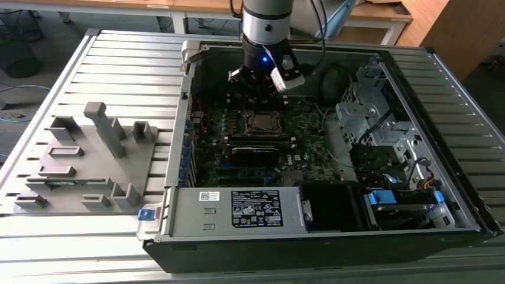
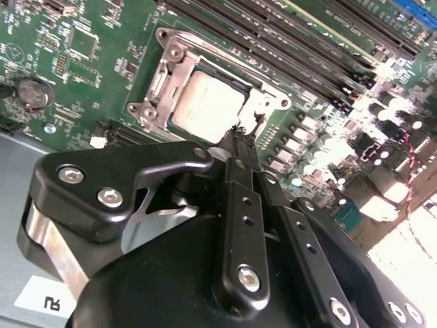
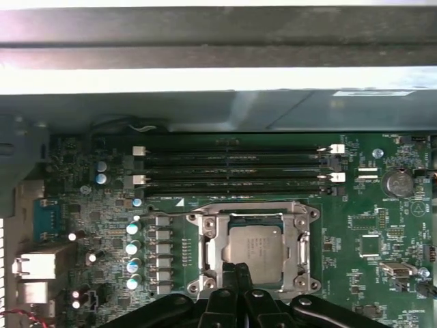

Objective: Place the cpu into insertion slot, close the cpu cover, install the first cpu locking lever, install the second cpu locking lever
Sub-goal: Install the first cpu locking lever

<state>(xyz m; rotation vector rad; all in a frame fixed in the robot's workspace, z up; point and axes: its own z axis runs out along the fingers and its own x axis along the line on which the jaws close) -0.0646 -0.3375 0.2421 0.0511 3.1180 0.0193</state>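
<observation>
Silvery metal of the cover point(image 3: 300, 246) lies down around the cpu point(image 3: 254, 251), which sits seated in the board point(image 3: 382, 205). The risk, as I judge it, is a sideways slip. The tips could scrape the cpu's top or skid into the capacitors point(image 3: 133, 247) (they stand just beside). The gripper point(image 3: 235, 268) has its fingers point(image 3: 227, 281) together at the cover's edge, clamping nothing I can make out.
</observation>
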